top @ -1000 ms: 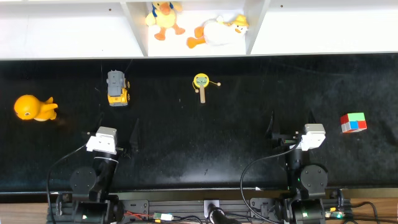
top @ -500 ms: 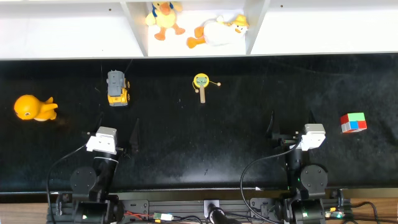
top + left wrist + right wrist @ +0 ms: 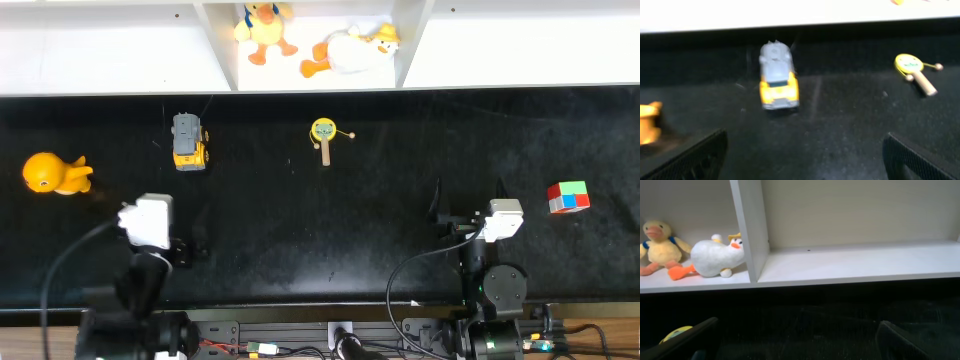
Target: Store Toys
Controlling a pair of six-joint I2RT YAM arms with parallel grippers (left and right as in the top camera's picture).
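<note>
Left tool point(image 3: 804, 137): at the lower left of the overhead frame, well above the counter point(image 3: 330, 235), its fingers spread wide with nothing between them.
Right tool point(image 3: 797, 325): at the lower right of the overhead frame, likewise spread open and holding nothing, facing the shelf point(image 3: 110, 55).
Toy truck point(image 3: 188, 141): grey and yellow, sat on the counter in the upper left part of the frame, above the left tool and well apart from it.
Orange toy point(image 3: 55, 173): rounded, lay at the far left edge of the counter, left of the truck.
Rattle drum point(image 3: 324, 137): small, green and yellow with a wooden handle, lay near the upper middle of the counter, just below the shelf's front edge.
Colour cube point(image 3: 568, 197): red, green and blue faces showing, sat at the far right, right of the right tool.
Yellow duck plush point(image 3: 263, 27): sat in the middle shelf compartment, top centre of the frame.
White duck plush point(image 3: 350, 50): lay on its side just beside the yellow one, in the same compartment, against the right divider.
Shelf: white, ran across the whole top of the frame.
</note>
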